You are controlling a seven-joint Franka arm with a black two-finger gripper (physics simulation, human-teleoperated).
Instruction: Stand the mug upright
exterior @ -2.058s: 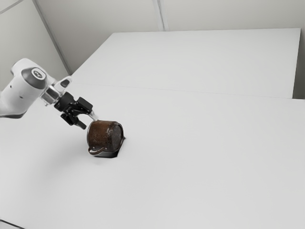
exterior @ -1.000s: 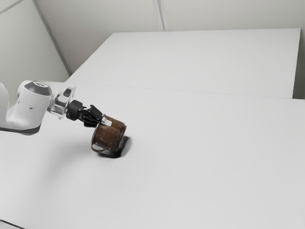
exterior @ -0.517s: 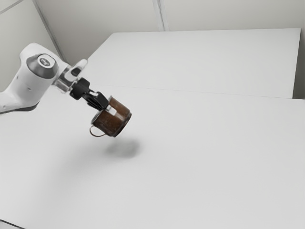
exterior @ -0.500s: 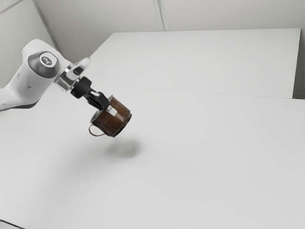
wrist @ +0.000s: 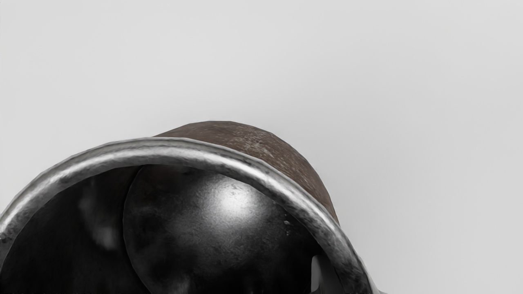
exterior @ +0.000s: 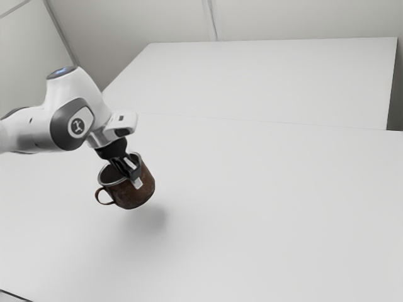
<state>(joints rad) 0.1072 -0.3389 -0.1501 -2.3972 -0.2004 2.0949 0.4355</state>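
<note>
Pinching the mug [exterior: 128, 197] by its wall at the rim [wrist: 171, 150], our gripper [exterior: 135, 178] has its fingers drawn together to little more than the wall between them, one inside and one outside. We hold the mug off the table [exterior: 264, 207], above its shadow [exterior: 151, 223], tilted with its mouth up and toward the exterior view's left, where the handle [exterior: 97, 196] also points.

White table [exterior: 283, 220] below, thin seam [exterior: 264, 121] farther out, pale grey walls [exterior: 138, 19] beyond, soft diffuse light
</note>
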